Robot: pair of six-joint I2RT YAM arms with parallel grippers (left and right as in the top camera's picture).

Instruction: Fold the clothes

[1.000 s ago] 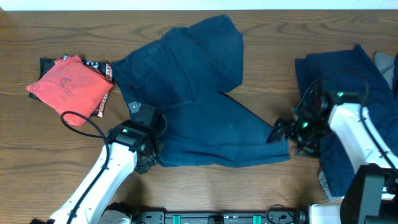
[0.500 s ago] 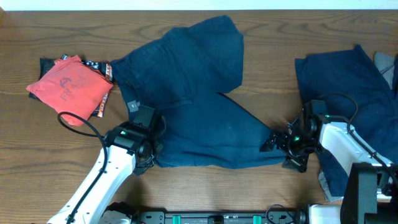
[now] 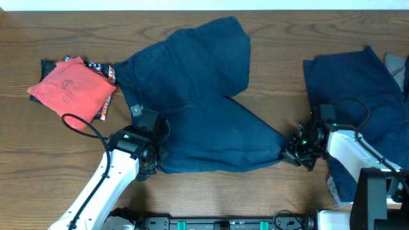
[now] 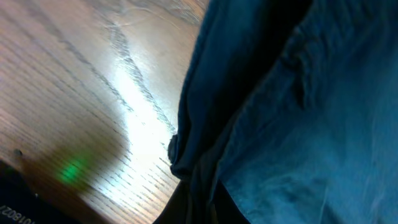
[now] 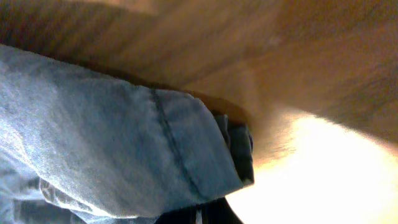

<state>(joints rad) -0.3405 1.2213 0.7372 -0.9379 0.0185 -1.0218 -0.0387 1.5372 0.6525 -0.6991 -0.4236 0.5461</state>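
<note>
The navy denim shorts (image 3: 198, 115) lie spread across the middle of the wooden counter (image 3: 38, 160). One leg reaches toward 1 o'clock and the other runs down toward 4 o'clock.

The left fingers (image 3: 155, 163) sit at the shorts' 7 o'clock corner. In the left wrist view the cloth bunches and narrows into them at the bottom of the frame, so they appear closed on that corner. A green light reflects on the bare wood beside it.

The right fingers (image 3: 289, 153) are at the tip of the 4 o'clock leg, touching its edge. The right wrist view shows the stitched hem corner raised just above the wood, with only a dark sliver of the fingers under it. They are clamped on the hem.

A second navy garment (image 3: 361, 96) lies rumpled at 3 o'clock, partly under the right arm. At 9 o'clock a red folded cloth (image 3: 70, 89) rests on a dark printed piece.
</note>
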